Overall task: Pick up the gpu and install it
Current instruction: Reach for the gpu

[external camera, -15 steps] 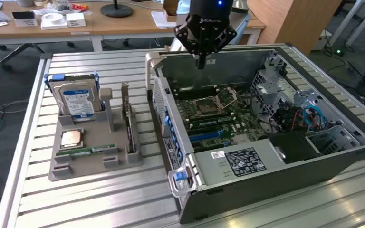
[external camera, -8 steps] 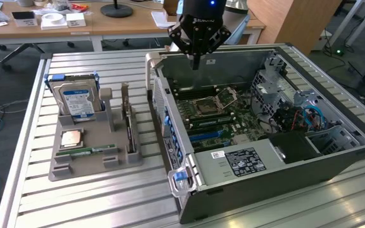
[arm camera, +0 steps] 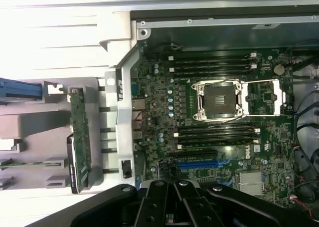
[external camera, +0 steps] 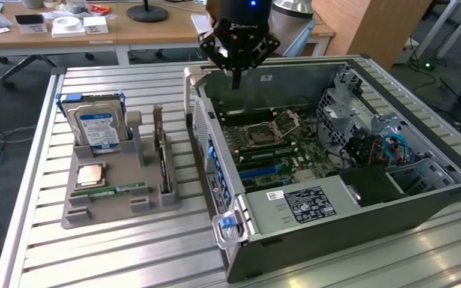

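Your claw (external camera: 235, 81) hangs pinched shut and empty over the far wall of the open computer case (external camera: 335, 240). The gpu (external camera: 163, 165) stands on edge in the grey holder (external camera: 110, 211), just beside the case on the exterior view's left. The hard drive (external camera: 94, 125) and RAM stick (external camera: 118, 190) share that holder.

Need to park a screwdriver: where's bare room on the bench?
Bare slats between the tray and the camera-side edge; more beyond the drive, up to the far edge. Tight: the strip between gpu and case. Case interior is packed; pincer hangs over its far end.
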Available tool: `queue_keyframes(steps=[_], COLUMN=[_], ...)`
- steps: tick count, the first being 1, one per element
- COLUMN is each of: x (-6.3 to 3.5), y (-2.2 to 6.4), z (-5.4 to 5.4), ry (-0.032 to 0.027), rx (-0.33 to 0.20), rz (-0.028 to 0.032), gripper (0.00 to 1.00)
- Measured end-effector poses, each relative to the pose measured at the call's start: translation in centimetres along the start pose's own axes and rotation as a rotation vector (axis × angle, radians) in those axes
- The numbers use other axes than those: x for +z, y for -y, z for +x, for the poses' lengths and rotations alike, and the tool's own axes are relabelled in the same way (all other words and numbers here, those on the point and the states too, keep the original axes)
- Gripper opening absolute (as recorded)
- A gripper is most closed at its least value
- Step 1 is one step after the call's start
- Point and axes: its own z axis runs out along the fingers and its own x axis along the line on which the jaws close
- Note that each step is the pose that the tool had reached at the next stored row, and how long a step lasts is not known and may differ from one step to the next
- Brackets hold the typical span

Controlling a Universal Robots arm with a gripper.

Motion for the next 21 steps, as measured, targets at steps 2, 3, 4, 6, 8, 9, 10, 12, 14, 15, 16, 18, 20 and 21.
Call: queue_keyframes(steps=[2,3,4,6,8,9,10,12,14,15,16,18,20,21], x=[-0.01,-0.01,-0.01,-0.02,-0.02,-0.03,-0.03,-0.03,-0.04,-0.04,-0.05,-0.05,-0.05,-0.05], y=[0.03,0.05,0.06,0.10,0.14,0.15,0.17,0.21,0.25,0.27,0.29,0.32,0.35,0.36], z=[0.4,0.6,0.8,1.3,1.8,2.1,2.3,2.8,3.4,3.6,3.8,4.3,4.6,4.8], ry=[0.0000,0.0000,0.0000,0.0000,0.0001,0.0000,0.0000,0.0000,0.0000,0.0000,0.0000,0.0000,0.0001,0.0000], rx=[0.000,0.000,0.000,0.000,0.000,0.000,0.000,0.000,0.000,0.000,0.000,0.000,0.000,0.000], rz=[0.0001,0.0000,0.0001,0.0000,0.0000,0.0001,0.0000,0.0000,0.0001,0.0000,0.0001,0.0001,0.0001,0.0000], gripper=[0.11,0.11,0.11,0.11,0.11,0.11,0.11,0.11,0.11,0.11,0.11,0.11,0.11,0.11])
